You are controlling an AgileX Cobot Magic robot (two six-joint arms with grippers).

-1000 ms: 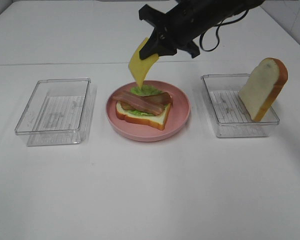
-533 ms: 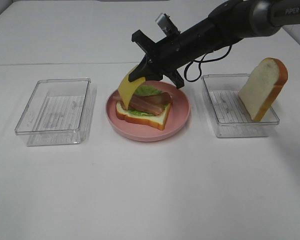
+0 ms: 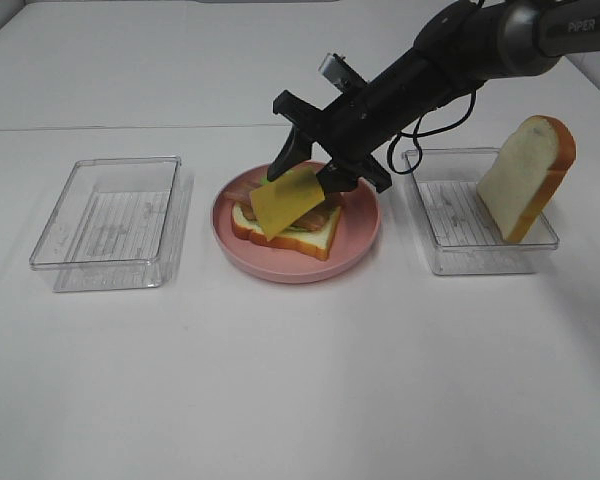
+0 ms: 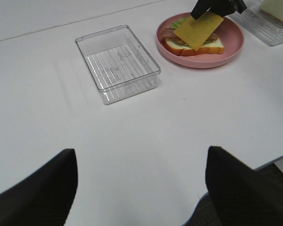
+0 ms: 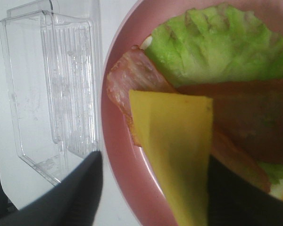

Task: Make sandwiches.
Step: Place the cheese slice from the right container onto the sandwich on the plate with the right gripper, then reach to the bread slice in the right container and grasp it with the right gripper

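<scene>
On the pink plate (image 3: 362, 228) sits the open sandwich (image 3: 315, 238): a bread slice, lettuce (image 5: 217, 47) and bacon strips (image 5: 254, 122). A yellow cheese square (image 3: 287, 200) lies tilted on top of the bacon. My right gripper (image 3: 310, 172) hovers just above the cheese's far edge, its fingers (image 5: 80, 188) spread open on either side of it. The second bread slice (image 3: 528, 175) leans upright in the right clear tray (image 3: 450, 250). My left gripper (image 4: 141, 188) stays open over bare table, far from the plate (image 4: 231, 44).
An empty clear tray (image 3: 110, 220) stands left of the plate. The right arm reaches in from the back right over the plate's far rim. White table surrounds everything, with its front edge near the left gripper.
The right gripper lowered the cheese from above the plate onto the bacon and its jaws have spread apart. The left arm has not moved.
</scene>
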